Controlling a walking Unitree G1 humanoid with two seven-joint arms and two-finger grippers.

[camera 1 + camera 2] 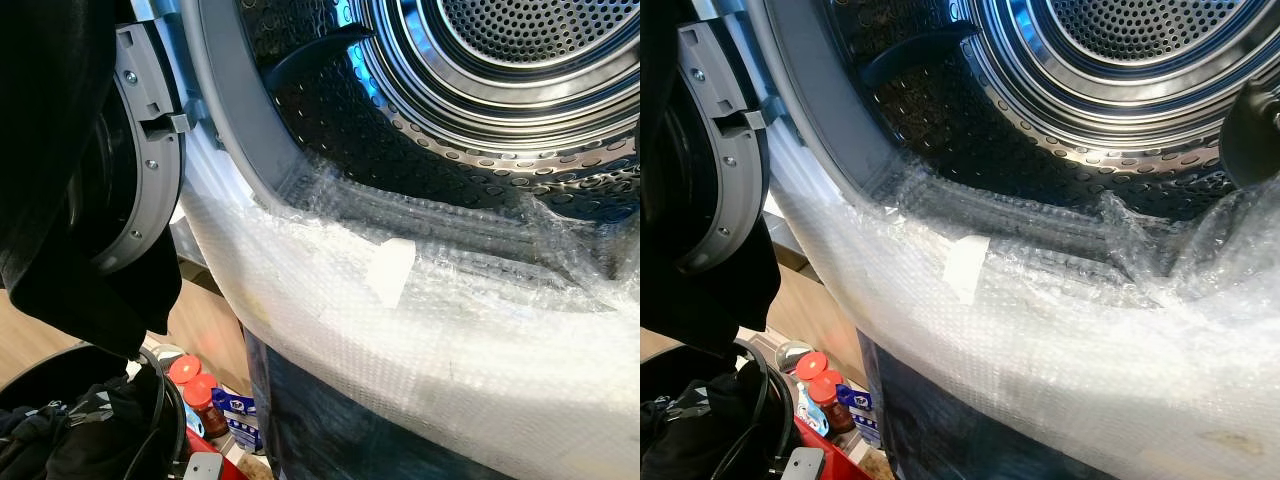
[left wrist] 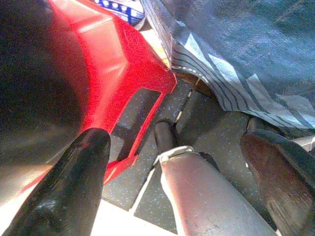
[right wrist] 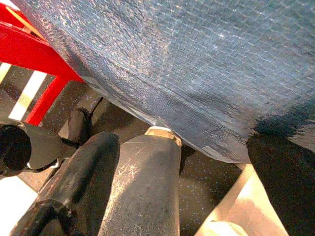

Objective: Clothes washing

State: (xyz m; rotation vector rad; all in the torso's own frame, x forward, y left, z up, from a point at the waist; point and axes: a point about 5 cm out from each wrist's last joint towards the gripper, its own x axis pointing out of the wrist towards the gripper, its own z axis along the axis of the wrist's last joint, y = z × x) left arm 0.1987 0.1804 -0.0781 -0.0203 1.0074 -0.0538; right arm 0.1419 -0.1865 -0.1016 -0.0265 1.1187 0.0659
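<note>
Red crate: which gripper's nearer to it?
Left. The left gripper hangs with one finger right beside the red crate. The right gripper hangs in front of the dark blue fabric, with the crate off past its finger.

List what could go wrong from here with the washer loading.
1. Bubble wrap covers the lower rim of the drum opening; clothes dragged over it may snag or pull it inside.
2. A black garment hangs beside the open door and blocks part of the head view, so aiming could suffer.
3. Red-capped bottles stand on the floor by the laundry basket; a low arm swing might topple them.
</note>
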